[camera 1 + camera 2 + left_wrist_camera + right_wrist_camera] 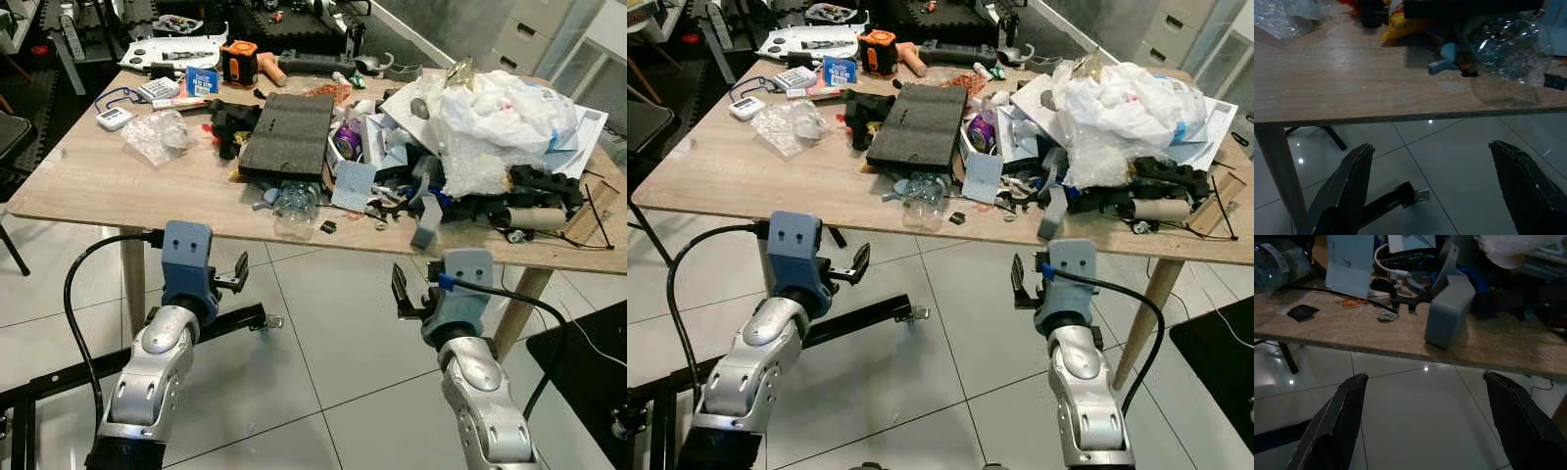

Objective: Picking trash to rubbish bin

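Note:
A cluttered wooden table (118, 186) stands in front of me. A crushed clear plastic bottle (294, 206) lies near its front edge, beside a black foam slab (289, 132). Crumpled clear wrap (157, 135) sits to the left, and a heap of white plastic bags (500, 113) to the right. My left gripper (235, 276) hangs open in front of the table edge, and the bottle (1508, 44) lies ahead of it. My right gripper (1425, 375) is also open and empty in front of the edge, facing a grey block (1447, 308).
Tools, a purple can (348, 142), cables and black parts crowd the tabletop. A table leg (1278, 166) stands close to my left arm. A black bar with a caster (235, 323) lies on the tiled floor under the table. Grey drawers (534, 29) stand at the back right.

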### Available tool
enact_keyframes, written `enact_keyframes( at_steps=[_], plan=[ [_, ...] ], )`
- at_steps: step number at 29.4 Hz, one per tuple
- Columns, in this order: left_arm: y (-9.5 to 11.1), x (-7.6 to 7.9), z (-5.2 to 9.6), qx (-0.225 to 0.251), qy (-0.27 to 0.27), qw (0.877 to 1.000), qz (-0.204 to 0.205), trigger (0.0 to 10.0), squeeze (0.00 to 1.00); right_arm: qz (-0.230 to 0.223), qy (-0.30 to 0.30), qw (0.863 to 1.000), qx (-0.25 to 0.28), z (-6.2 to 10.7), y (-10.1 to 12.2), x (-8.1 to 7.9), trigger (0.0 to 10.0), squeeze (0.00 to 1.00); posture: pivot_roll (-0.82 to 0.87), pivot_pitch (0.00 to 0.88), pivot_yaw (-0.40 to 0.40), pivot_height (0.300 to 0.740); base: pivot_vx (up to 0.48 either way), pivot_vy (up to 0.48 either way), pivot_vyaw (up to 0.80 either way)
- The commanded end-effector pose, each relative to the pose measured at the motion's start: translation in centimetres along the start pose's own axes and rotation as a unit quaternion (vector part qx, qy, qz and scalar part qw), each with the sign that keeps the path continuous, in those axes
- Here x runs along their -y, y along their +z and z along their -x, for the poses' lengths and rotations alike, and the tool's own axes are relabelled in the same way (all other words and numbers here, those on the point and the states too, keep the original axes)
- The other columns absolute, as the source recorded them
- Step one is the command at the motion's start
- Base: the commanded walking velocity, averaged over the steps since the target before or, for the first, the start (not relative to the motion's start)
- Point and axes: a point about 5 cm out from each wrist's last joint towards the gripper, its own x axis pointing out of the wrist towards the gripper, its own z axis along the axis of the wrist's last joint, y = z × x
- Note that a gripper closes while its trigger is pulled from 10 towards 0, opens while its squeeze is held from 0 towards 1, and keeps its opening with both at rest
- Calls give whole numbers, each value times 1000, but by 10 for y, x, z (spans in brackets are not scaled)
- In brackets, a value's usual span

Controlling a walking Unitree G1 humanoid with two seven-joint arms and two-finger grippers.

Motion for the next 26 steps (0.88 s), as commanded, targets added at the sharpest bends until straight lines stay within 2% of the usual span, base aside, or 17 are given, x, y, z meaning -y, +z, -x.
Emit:
enact_keyframes(
  at_steps=[1,16,22,26],
  plan=[
    [-2,4,2,-1,-5,1000,4,10000,0,-1,-1,1000,-4,2,0,1,10000,0,-9,197,-30,740,0,0,0],
    [-2,4,2,2,-1,1000,5,10000,0,-2,3,1000,-6,3,-1,-1,10000,0,-9,197,-30,740,0,0,0],
    [-3,4,3,-1,-2,1000,-8,10000,0,-2,5,1000,-7,3,-1,-2,10000,0,-9,199,-32,740,0,0,0],
    [-3,3,3,1,5,1000,5,10000,0,-2,8,1000,-8,2,-1,-2,10000,0,-9,199,-32,740,0,0,0]
  ],
)
